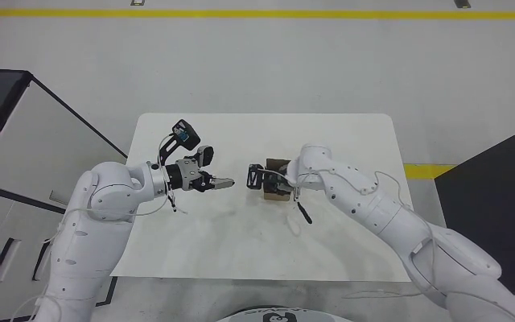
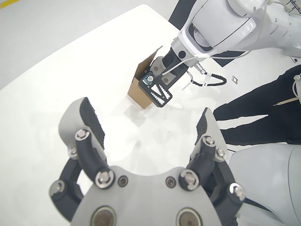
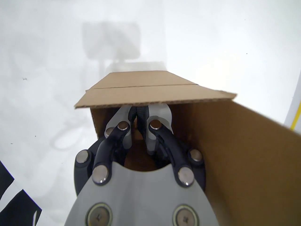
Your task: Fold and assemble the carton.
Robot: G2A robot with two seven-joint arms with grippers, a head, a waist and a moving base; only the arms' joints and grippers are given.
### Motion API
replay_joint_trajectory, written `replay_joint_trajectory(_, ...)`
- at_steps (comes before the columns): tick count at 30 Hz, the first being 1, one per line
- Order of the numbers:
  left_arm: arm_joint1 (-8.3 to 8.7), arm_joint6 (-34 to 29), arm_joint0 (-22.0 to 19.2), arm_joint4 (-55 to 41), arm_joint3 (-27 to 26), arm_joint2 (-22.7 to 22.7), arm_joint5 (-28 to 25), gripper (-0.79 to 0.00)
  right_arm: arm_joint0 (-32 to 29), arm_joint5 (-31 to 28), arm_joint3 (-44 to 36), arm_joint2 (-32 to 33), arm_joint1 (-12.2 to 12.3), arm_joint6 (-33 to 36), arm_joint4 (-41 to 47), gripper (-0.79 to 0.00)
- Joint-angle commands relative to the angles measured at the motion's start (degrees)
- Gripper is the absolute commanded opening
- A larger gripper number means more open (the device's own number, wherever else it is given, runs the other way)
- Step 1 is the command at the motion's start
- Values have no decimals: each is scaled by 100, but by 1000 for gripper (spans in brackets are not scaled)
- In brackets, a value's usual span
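Currently my right gripper (image 3: 140,112) sits inside the small brown corrugated cardboard carton (image 3: 235,147), fingers nearly together under a folded flap; I judge it is pressing the bottom flaps from within. The carton stands near the middle of the white table (image 1: 346,233). My left gripper (image 2: 145,116) hangs near it, spread wide, ready to press a flap.

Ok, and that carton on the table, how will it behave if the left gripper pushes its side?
Probably light: the carton is small, thin corrugated board, so it may slide on the smooth table. Its loose flap looks likely to bend rather than resist. The right gripper inside it might steady it.
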Motion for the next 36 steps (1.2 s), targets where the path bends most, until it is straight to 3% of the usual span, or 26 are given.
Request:
replay_joint_trajectory(1, 0, 0, 0, 0, 0, 0, 0, 0, 27, -3, 59, -27, -32, -6, 9, -785)
replay_joint_trajectory(8, 0, 0, 0, 0, 0, 0, 0, 0, 40, 21, 16, 128, -34, -129, 97, -785)
replay_joint_trajectory(15, 0, 0, 0, 0, 0, 0, 0, 0, -350, -110, -590, 789, 266, -270, 282, -785)
replay_joint_trajectory(27, 0, 0, 0, 0, 0, 0, 0, 0, -1793, -545, -2098, 2809, 970, -920, 825, -785)
replay_joint_trajectory(35, 0, 0, 0, 0, 0, 0, 0, 0, -2777, -1021, -2251, 3949, 1223, -1980, 1761, -785)
replay_joint_trajectory(36, 0, 0, 0, 0, 0, 0, 0, 0, -2794, -1059, -2239, 3965, 1227, -2021, 1823, -560)
